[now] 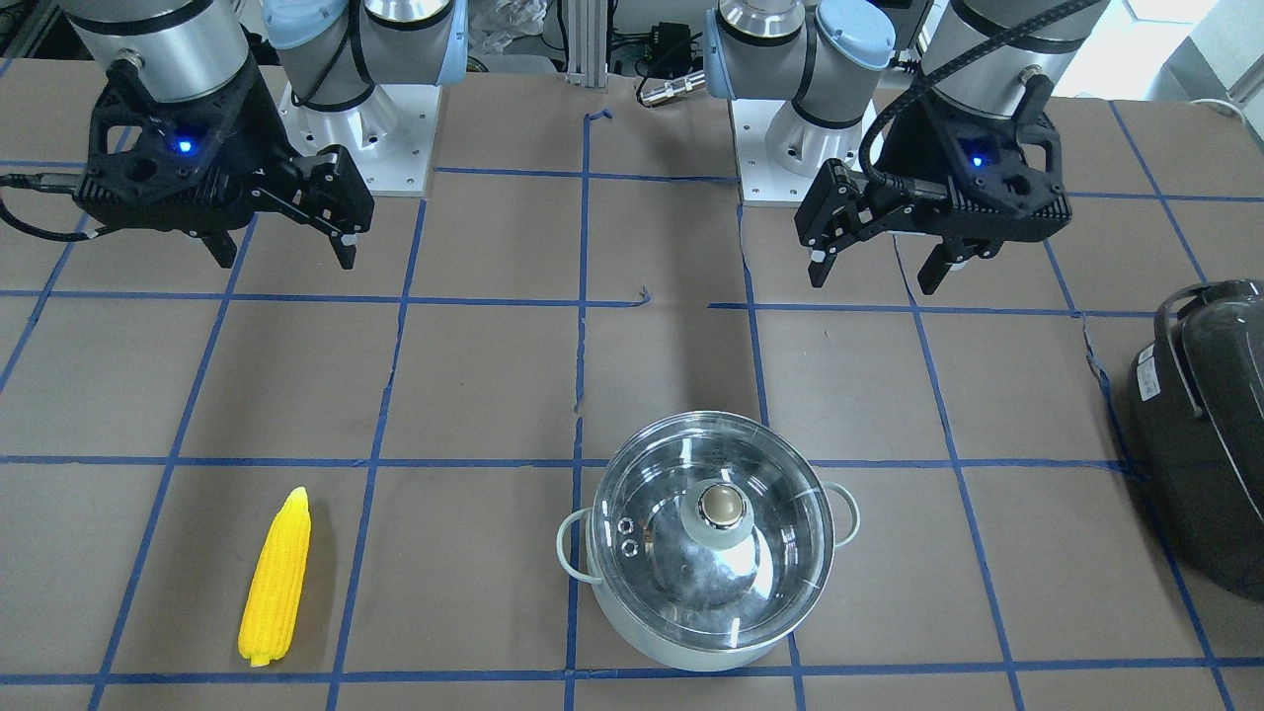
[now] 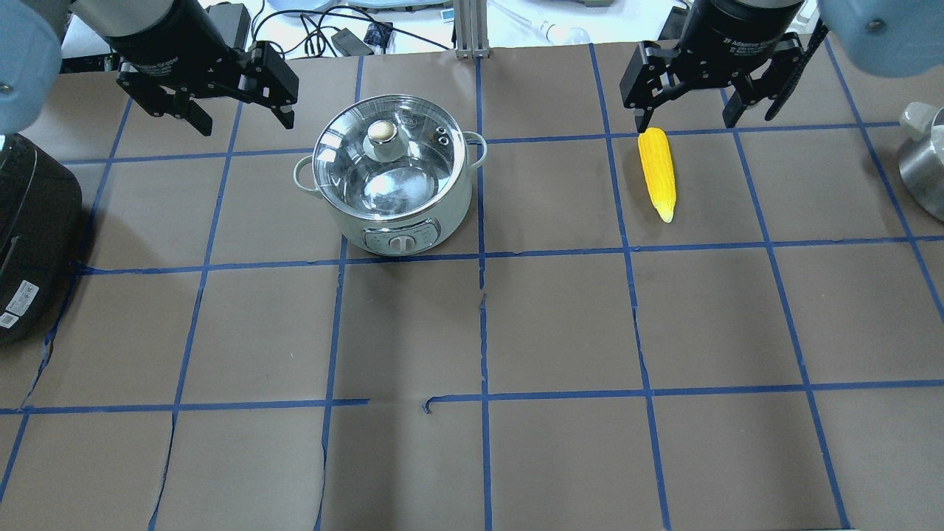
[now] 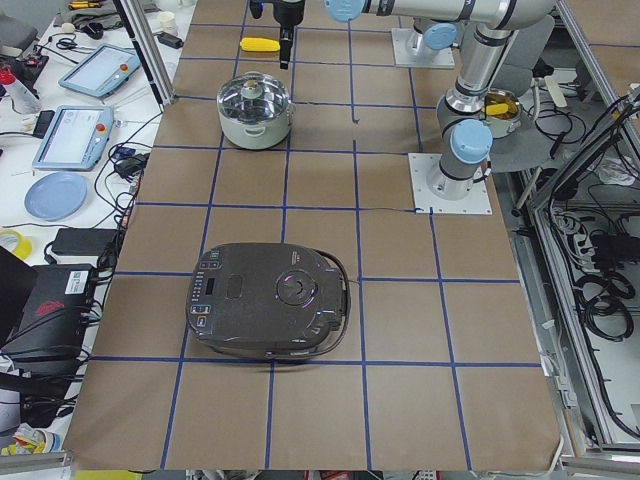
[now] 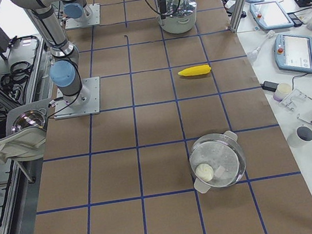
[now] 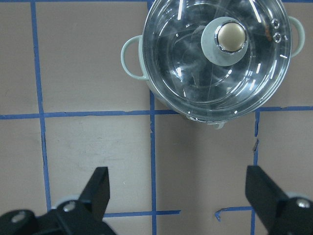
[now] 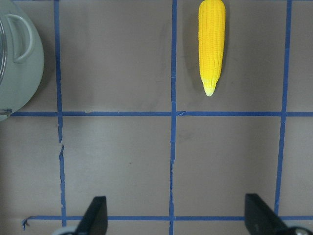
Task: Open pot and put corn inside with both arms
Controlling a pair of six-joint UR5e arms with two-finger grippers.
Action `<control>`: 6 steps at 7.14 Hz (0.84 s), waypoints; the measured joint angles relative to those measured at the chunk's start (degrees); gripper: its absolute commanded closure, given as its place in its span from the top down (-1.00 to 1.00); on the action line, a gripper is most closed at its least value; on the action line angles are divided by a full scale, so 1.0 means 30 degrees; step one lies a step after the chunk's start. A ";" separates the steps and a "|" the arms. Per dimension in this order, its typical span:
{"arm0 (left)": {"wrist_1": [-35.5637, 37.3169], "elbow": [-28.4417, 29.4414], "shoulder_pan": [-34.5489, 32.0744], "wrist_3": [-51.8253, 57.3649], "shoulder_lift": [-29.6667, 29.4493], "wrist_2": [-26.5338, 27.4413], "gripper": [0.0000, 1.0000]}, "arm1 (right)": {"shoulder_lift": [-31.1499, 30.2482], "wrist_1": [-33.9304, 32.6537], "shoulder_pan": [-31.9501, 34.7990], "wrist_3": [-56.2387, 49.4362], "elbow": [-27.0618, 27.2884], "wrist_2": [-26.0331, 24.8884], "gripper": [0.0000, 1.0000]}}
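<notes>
The steel pot [image 2: 413,214] stands at the far middle-left of the table with its glass lid [image 2: 361,173] on, knob [image 2: 381,133] up. It also shows in the front view [image 1: 691,647] and the left wrist view [image 5: 166,58]. The yellow corn [image 2: 656,173] lies flat on the far right, also in the front view [image 1: 276,578] and the right wrist view [image 6: 211,44]. My left gripper [image 2: 243,125] hangs open and empty, above the table, left of the pot. My right gripper [image 2: 686,124] hangs open and empty high above the table, short of the corn's thin end.
A large dark grey appliance [image 2: 29,236] sits at the table's left end. A second metal pot [image 2: 922,162] stands at the right edge, nearest in the right side view [image 4: 217,160]. Blue tape lines cross the brown table cover [image 2: 479,332].
</notes>
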 measured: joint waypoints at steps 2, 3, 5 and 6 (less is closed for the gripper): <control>-0.0054 -0.0013 0.0023 -0.0050 0.0068 0.0068 1.00 | 0.0614 -0.0443 -0.1005 -0.0934 0.0360 0.0123 1.00; -0.0061 -0.0007 0.0023 -0.0067 0.0116 0.0098 1.00 | 0.1078 -0.1144 -0.1502 -0.0982 0.0498 0.0180 1.00; -0.0057 -0.0002 0.0084 -0.0065 0.0178 0.0090 1.00 | 0.3108 -0.4412 -0.1936 -0.1072 0.0855 0.0126 1.00; -0.0045 0.0018 0.0093 -0.0066 0.0188 0.0038 1.00 | 0.4367 -0.6130 -0.2030 -0.1116 0.1096 0.0125 1.00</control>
